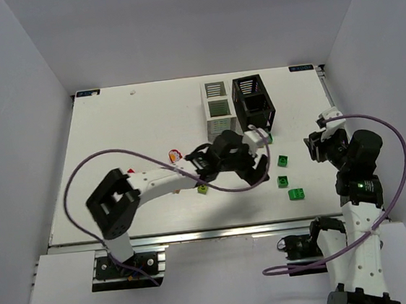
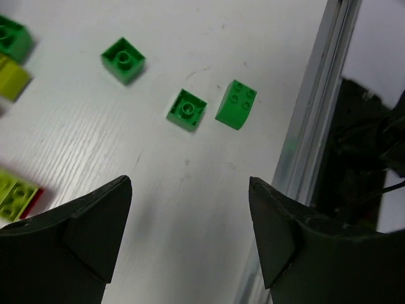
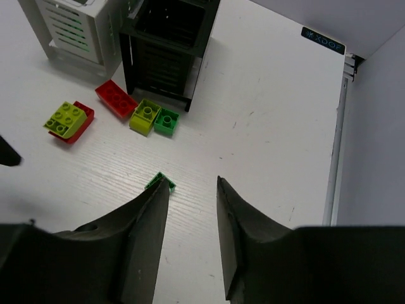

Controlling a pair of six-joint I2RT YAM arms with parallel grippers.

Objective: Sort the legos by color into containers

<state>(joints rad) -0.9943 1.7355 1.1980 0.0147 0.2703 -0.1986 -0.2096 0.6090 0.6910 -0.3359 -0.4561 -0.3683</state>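
In the left wrist view, three green legos lie on the white table ahead of my left gripper, which is open and empty above bare table. More legos sit at that view's left edge, among them a lime one on red. From above, my left gripper hovers just left of the green legos. My right gripper is open by a narrow gap with nothing in it. A green lego peeks past its left finger. Red, lime and green legos lie before the black container and the white container.
The table's metal rail runs close on the right in the left wrist view. White walls enclose the table. A lime lego lies under the left arm, and a red piece behind it. The right arm stands at the table's right edge.
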